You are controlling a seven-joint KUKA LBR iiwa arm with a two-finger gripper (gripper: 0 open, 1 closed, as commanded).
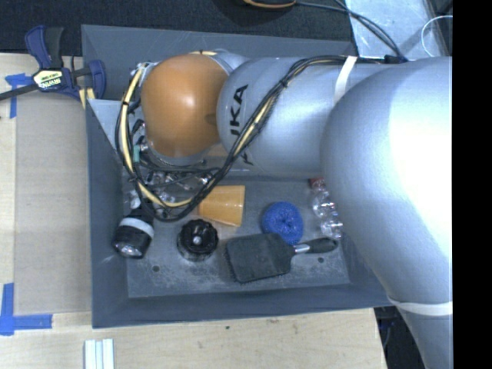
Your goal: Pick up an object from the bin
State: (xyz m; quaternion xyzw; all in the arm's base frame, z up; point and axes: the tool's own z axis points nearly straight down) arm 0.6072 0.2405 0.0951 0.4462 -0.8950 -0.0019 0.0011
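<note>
**A:** Nearest thing to the pincer (171, 181)?

**B:** An orange cup (224, 205), tipped on its side near the middle of the grey bin (108, 283), just to the right of and slightly below the pincer. Wider end toward the right, as far as can be made out. Lying free on the bin floor, gripped by nothing.

**A:** Likely handling?

**B:** Probably light, thin-walled and smooth, so apt to roll or skid away at a nudge, and to buckle under a hard squeeze. Best taken across the body near the rim, from above, with gentle pressure. A judgement only.

**A:** Pincer apart or together?

**B:** Cannot tell. Tucked beneath the arm's rounded orange cover (181, 102), among looping yellow and black cables (123, 133), low over the left half of the bin.

**A:** Around the cup?

**B:** Just right of it, a blue crinkled ball (282, 220), soft-looking. Below both, a dark grey pad (257, 257) with a short handle pointing right, close under the ball. Left of the pad, a black round piece (197, 238). Further left, a black-and-white cylinder (132, 237). Toward the right wall, a clump of clear plastic (327, 215), hard up against the robot's bulk.

**A:** And further out?

**B:** A broad silver arm (307, 129) reaching in from the right, covering the bin's upper half.
</note>
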